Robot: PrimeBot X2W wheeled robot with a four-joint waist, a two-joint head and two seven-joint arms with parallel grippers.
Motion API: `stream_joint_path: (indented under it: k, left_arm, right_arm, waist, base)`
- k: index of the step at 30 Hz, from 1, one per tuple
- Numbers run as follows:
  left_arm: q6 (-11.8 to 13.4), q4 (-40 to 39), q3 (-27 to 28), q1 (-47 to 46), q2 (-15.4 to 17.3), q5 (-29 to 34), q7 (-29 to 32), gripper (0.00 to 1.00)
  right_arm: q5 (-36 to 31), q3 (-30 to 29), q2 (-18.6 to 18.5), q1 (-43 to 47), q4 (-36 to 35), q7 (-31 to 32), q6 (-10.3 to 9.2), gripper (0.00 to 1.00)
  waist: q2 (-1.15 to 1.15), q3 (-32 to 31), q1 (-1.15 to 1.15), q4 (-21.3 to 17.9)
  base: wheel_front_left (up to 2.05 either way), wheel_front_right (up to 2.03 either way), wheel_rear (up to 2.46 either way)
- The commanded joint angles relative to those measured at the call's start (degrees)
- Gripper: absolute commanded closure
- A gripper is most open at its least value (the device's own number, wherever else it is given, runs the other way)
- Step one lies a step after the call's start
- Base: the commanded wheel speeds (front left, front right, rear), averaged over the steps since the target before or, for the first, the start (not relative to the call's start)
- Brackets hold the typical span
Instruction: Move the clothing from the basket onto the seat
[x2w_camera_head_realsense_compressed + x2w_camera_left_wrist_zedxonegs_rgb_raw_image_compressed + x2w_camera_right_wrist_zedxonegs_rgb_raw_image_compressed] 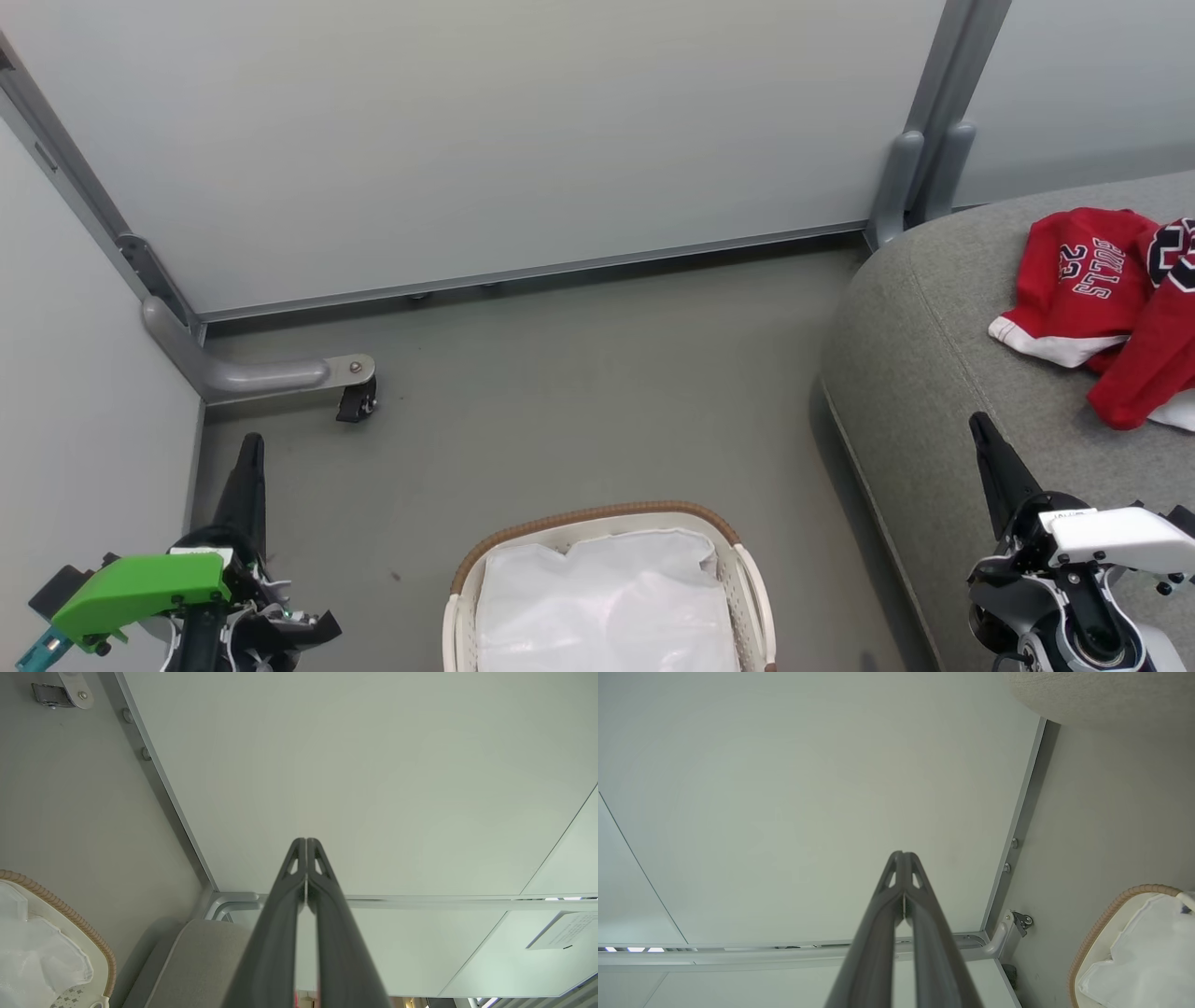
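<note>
Rightward, grey seat (920, 373); elsewhere grey floor (579, 392), pale panels (467, 140).

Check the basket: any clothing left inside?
Empty, as far as shown: the basket holds only its white liner; both red garments lie on the seat.

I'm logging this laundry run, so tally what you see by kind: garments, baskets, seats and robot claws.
Red garments: 2, the BULLS garment and the big-23 garment
Basket: 1
Seat: 1
Claws: 2, left claw, right claw
Total: 6

Red clothing (1106, 313) crumpled on grey seat (924, 373), basket (752, 579) holding white liner
</note>
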Motion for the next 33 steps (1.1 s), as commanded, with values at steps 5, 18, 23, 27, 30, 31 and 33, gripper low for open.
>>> stream_joint_path:
  k: [5,18,23,27,30,31,33]
  left_arm:
    - [-0.2,-0.1,0.2,-0.6,0.4,-0.2,0.2,1.0]
    - [-0.2,-0.1,0.2,-0.6,0.4,-0.2,0.2,1.0]
    - [-0.2,-0.1,0.2,-0.6,0.4,-0.2,0.2,1.0]
    - [-0.2,-0.1,0.2,-0.6,0.4,-0.2,0.2,1.0]
    - [-0.2,-0.1,0.2,-0.6,0.4,-0.2,0.2,1.0]
    - [-0.2,-0.1,0.2,-0.6,0.4,-0.2,0.2,1.0]
    - [-0.2,-0.1,0.1,-0.6,0.4,-0.2,0.2,1.0]
  right_arm:
    - [0.3,-0.2,-0.3,0.6,-0.2,0.2,-0.02,1.0]
    - [0.3,-0.1,-0.3,0.6,-0.2,0.2,-0.02,1.0]
    - [0.3,-0.1,-0.3,0.6,-0.2,0.2,-0.02,1.0]
    - [0.3,-0.1,-0.3,0.6,-0.2,0.2,-0.02,1.0]
    - [0.3,-0.1,-0.3,0.6,-0.2,0.2,-0.02,1.0]
    - [0.3,-0.1,-0.3,0.6,-0.2,0.2,-0.02,1.0]
    - [0.3,-0.1,-0.3,0.6,-0.2,0.2,-0.02,1.0]
  waist:
    - [0.0,0.0,0.0,0.0]
    - [0.0,0.0,0.0,0.0]
    - [0.0,0.0,0.0,0.0]
    - [0.0,0.0,0.0,0.0]
    - [0.0,0.0,0.0,0.0]
    - [0.0,0.0,0.0,0.0]
    - [0.0,0.0,0.0,0.0]
  base:
    - [0.0,0.0,0.0]
    - [0.0,0.0,0.0]
    - [0.0,0.0,0.0]
    - [0.0,0.0,0.0]
    - [0.0,0.0,0.0]
    - [0.0,0.0,0.0]
    - [0.0,0.0,0.0]
